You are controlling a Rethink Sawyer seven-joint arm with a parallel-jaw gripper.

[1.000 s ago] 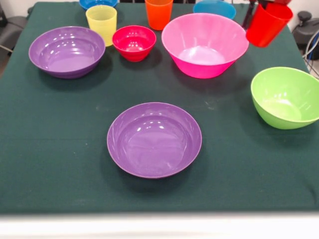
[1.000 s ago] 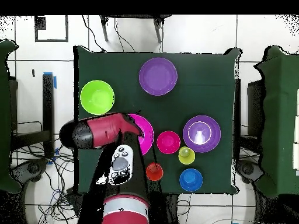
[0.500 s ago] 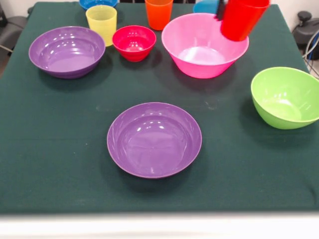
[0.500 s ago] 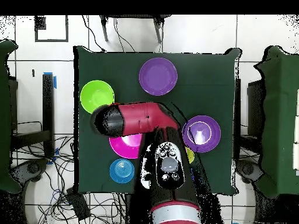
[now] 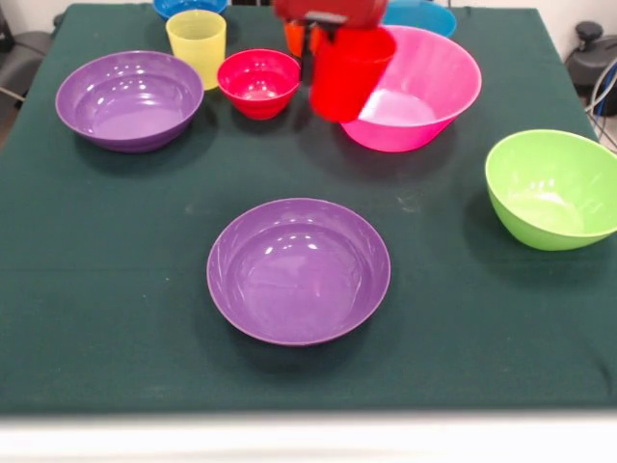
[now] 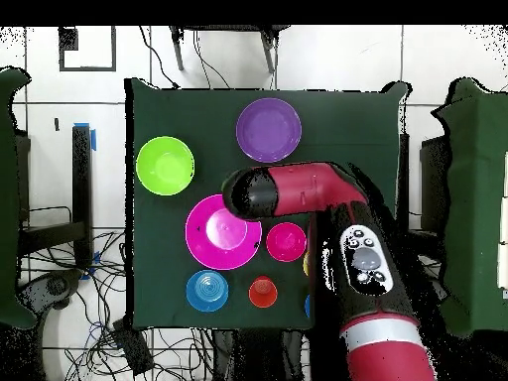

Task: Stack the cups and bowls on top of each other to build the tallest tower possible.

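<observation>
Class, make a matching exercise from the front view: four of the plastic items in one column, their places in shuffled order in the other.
Items:
1. glossy red plastic cup
2. lime green plastic bowl
3. yellow plastic cup
4. near purple plastic bowl

Places:
A. table middle, nearest the camera
B. held up by the gripper
C. right edge
D. far left, behind the small crimson plastic bowl

Pairs: 1-B, 2-C, 3-D, 4-A

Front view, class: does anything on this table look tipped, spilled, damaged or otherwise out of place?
Only one thing stands out: the red cup is off the table, carried tilted by the gripper in front of the pink bowl. Everything else sits upright and intact, with no spills.
</observation>
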